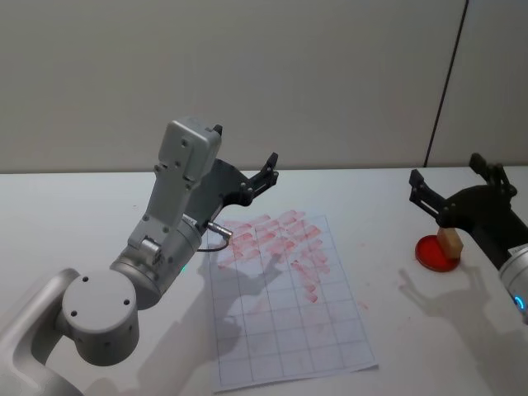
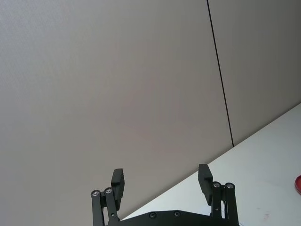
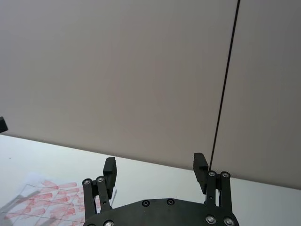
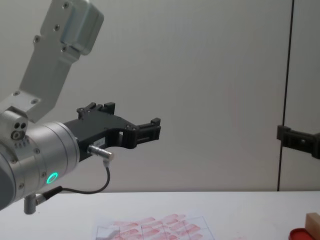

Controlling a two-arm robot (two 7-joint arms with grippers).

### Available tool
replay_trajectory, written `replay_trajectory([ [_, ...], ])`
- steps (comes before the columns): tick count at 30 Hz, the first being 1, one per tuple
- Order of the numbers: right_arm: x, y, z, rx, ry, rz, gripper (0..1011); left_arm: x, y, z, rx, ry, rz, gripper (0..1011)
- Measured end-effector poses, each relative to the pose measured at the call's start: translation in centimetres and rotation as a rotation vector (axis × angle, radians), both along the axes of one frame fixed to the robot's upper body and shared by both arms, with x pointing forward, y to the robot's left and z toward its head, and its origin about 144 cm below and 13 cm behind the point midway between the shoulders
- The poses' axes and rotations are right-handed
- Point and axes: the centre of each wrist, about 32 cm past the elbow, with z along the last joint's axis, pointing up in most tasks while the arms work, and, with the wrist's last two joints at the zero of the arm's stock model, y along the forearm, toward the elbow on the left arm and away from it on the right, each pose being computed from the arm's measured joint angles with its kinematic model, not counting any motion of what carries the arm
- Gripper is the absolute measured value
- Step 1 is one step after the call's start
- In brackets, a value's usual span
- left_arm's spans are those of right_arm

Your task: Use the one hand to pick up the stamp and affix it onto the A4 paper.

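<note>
A white table runs back to a plain pale grey wall, which a thin dark vertical seam splits on the right.

On the right of the table lies a flat round red ink pad. The left arm rises from the near left, and its elbow and wrist hide the far left corner of the sheet in the head view. A dark cable loops from its wrist. The left gripper is raised clear of the table, above the left part of the sheet's far end, with its fingers spread and nothing between them.

The A4 paper lies flat at the middle of the table. It is white with a faint grid, and its far half is crowded with red-pink oblong imprints. The stamp, a small tan wooden block, stands upright on the right part of the ink pad. The right gripper hangs above and just beyond it, apart from it, with its fingers wide apart and empty.
</note>
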Motion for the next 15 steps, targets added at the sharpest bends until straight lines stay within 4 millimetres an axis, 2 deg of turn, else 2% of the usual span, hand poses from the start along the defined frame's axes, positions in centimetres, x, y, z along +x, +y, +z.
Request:
replay_trajectory([
  [8, 0.0, -0.3, 0.2, -0.005, 0.060, -0.066, 1001, 0.0, 0.0, 0.0, 0.000, 0.000, 0.000, 1001],
  [15, 0.8, -1.2, 0.0, -0.028, 0.150, -0.140, 1001, 0.0, 0.0, 0.0, 0.000, 0.000, 0.000, 1001],
])
